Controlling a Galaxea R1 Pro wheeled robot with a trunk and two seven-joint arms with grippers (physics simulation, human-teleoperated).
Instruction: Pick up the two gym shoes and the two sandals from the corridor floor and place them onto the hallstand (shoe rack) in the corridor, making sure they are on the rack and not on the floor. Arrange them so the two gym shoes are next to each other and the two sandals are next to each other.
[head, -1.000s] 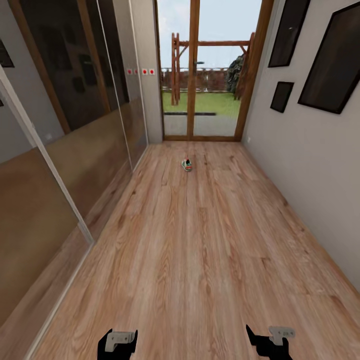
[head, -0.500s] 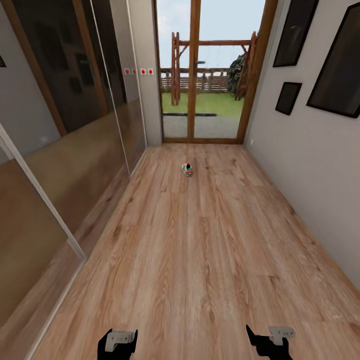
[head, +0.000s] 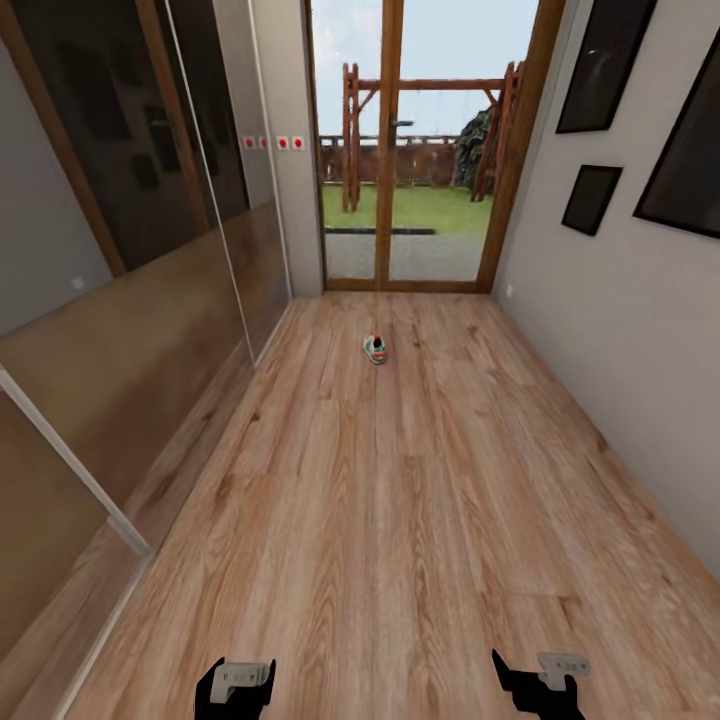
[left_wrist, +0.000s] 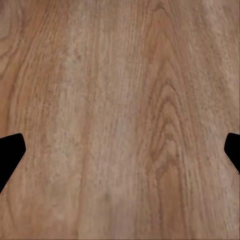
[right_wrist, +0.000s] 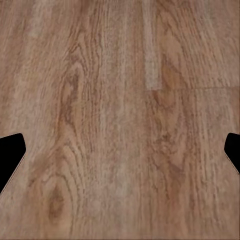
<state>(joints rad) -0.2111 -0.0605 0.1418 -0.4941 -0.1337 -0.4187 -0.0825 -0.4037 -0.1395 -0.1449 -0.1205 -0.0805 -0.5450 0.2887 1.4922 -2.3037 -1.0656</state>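
One white lace-up gym shoe with green and red-orange accents lay far down the light brown wood-grain plank floor, near the glass garden doors, well apart from me. My left gripper and right gripper hung low and near, fingers spread wide over bare planks with nothing between them. The way to do this well, I judged, was to roll straight up the middle and stop just short of the shoe before lowering an arm.
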